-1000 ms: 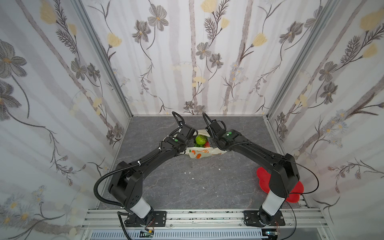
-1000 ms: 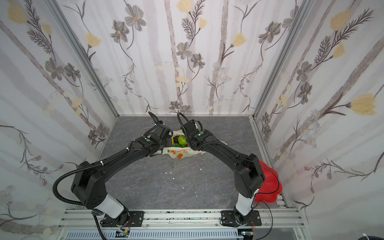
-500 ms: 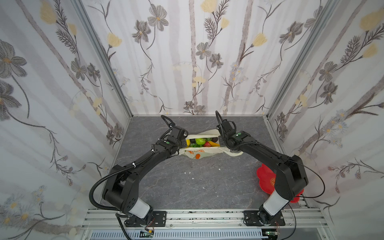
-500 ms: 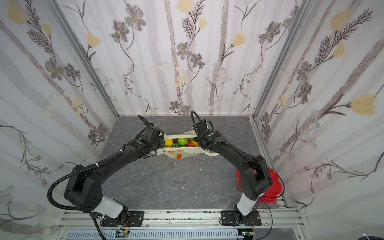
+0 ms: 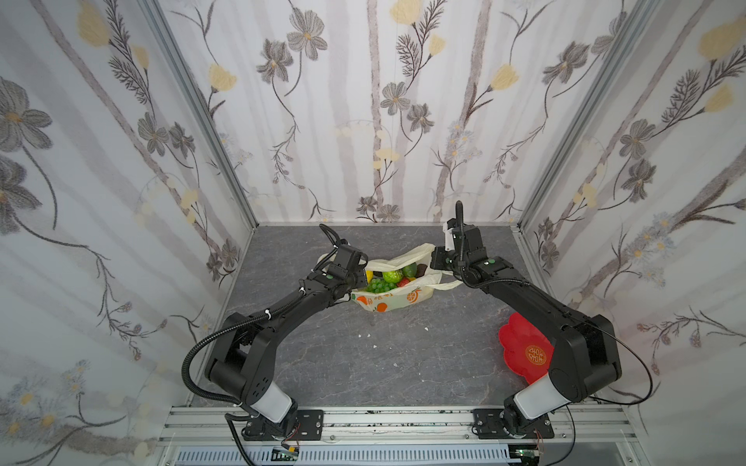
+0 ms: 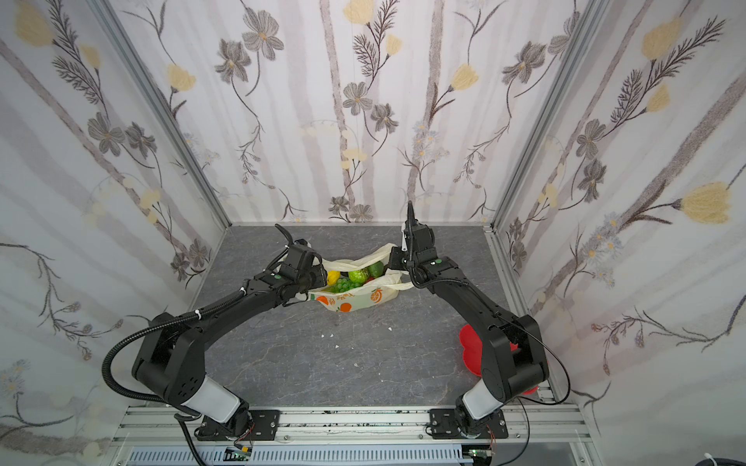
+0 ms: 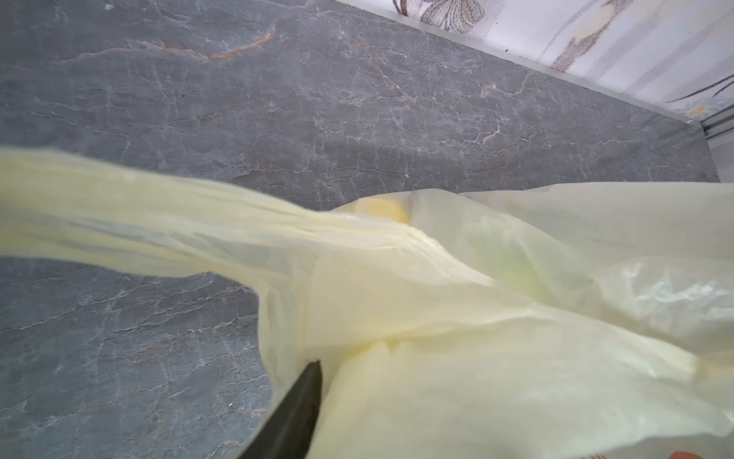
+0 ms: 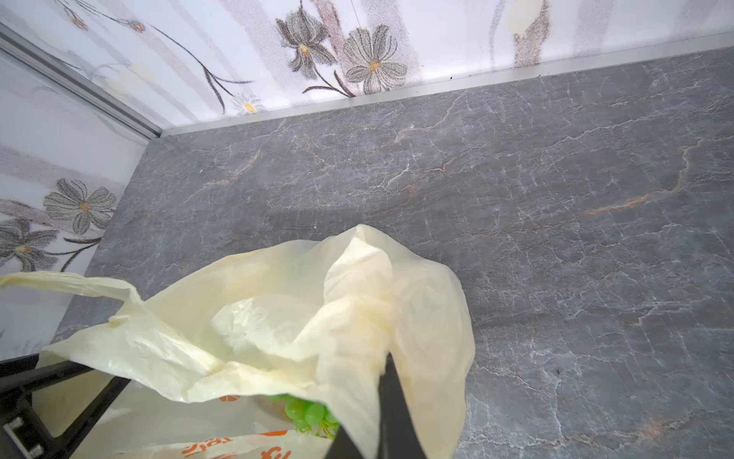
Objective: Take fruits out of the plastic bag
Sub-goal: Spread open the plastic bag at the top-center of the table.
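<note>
On grey table [image 5: 363, 363], plastic bag [image 5: 405, 299] open, fruits [image 5: 388, 278] inside

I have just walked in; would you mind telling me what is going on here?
Two robot arms work at opposite ends of the plastic bag, lying open-mouthed on the table. The right gripper is shut on one bag end; the left gripper is at the other, grip unclear. The fruits lie inside; none is out yet.

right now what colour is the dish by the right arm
Red dish, gold emblem; clearest in a top view.
</note>
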Robot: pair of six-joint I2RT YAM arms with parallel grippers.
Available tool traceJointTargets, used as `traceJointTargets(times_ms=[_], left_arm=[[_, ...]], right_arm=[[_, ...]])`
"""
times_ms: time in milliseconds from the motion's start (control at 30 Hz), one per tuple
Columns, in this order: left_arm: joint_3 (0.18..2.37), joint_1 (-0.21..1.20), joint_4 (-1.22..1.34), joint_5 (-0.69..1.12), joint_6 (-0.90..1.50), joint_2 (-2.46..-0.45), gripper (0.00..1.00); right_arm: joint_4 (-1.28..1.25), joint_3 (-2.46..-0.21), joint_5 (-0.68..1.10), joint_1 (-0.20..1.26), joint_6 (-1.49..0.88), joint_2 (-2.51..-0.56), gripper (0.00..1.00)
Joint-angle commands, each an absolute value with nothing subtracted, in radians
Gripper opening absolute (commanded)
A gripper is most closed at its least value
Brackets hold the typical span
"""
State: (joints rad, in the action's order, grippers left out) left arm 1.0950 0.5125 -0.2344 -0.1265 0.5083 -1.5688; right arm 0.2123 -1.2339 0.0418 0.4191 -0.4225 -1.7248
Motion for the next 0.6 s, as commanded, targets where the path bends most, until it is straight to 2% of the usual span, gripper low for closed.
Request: traceJointTargets(times_ms=[0,133,267,433,567], left_arm=[[1.091,0.531,-0.268,-0.231,0.502,-1.546,0.66],[1.093,0.556,-0.335,-0.309,0.502,-1.550,0.77],[1.070,0.553,-0.344,-0.297,0.520,-1.557,0.72],[1.006,0.523,-0.310,-0.266,0.565,-1.527,0.38],[0.931,0.514,-0.201,-0.188,0.547,-1.478,0.23]], right_arm=[[0.150,-1.226,0.063,0.418,-0.440,-1.717,0.02],[0.140,-1.217,0.050,0.415,-0.441,-1.718,0.00],[0.120,-1.211,0.058,0.399,-0.453,-1.722,0.00],[0.071,-1.210,0.089,0.358,-0.472,-1.750,0.00],[0.016,-1.245,0.142,0.329,-0.492,-1.812,0.00]])
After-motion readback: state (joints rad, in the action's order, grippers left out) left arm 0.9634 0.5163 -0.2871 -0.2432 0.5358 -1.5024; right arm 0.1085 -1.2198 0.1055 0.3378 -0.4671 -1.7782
